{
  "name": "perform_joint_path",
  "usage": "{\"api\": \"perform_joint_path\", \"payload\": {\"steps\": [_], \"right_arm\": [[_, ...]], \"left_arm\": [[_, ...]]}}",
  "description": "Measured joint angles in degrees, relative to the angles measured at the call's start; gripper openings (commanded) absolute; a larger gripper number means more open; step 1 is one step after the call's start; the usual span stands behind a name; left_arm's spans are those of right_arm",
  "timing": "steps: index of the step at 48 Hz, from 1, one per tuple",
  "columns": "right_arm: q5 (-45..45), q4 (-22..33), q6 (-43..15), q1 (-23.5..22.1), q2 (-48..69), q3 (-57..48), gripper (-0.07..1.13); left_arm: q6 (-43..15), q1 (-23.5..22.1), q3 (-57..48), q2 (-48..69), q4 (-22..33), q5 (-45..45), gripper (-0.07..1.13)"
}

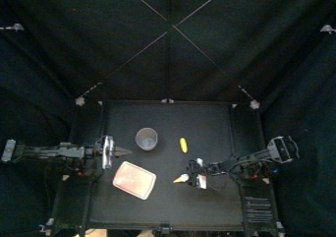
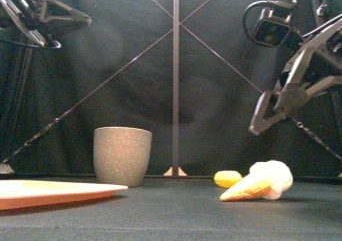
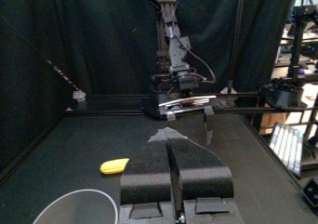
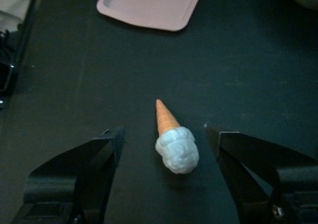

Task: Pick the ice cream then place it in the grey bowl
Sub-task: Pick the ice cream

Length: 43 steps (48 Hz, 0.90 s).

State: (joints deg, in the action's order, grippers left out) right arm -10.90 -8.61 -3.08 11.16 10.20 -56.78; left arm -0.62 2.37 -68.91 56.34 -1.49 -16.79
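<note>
The ice cream (image 4: pixel 174 141), an orange cone with a pale scoop, lies on its side on the black table (image 4: pixel 248 79); it also shows in the front view (image 2: pixel 261 182) and the top view (image 1: pixel 183 182). My right gripper (image 4: pixel 165 137) hovers above it, open, one jaw on each side of the toy without touching it (image 2: pixel 262 123) (image 1: pixel 197 170). The grey bowl, a tall speckled cup (image 2: pixel 123 155), stands upright at the middle back (image 1: pixel 147 137) (image 3: pixel 77 209). My left gripper (image 3: pixel 174 158) rests shut and holding nothing at the left (image 1: pixel 105 152).
A pink tray (image 1: pixel 133 180) lies front left of the ice cream (image 2: pixel 54 192) (image 4: pixel 152 5). A small yellow toy (image 1: pixel 184 144) sits between the cup and the ice cream (image 2: pixel 229 177) (image 3: pixel 114 165).
</note>
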Motion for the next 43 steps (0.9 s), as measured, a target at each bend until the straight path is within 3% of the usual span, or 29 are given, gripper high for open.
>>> {"api": "perform_joint_path", "payload": {"steps": [29,43], "right_arm": [[1.85,-1.58,0.00,0.44,-11.51,4.48,0.98],[2.02,-2.55,0.00,0.44,-11.69,4.48,0.70]], "left_arm": [[0.00,-0.09,-0.18,0.18,-0.09,0.26,-0.03],[0.00,-0.09,-0.09,0.26,0.00,0.26,-0.03]]}}
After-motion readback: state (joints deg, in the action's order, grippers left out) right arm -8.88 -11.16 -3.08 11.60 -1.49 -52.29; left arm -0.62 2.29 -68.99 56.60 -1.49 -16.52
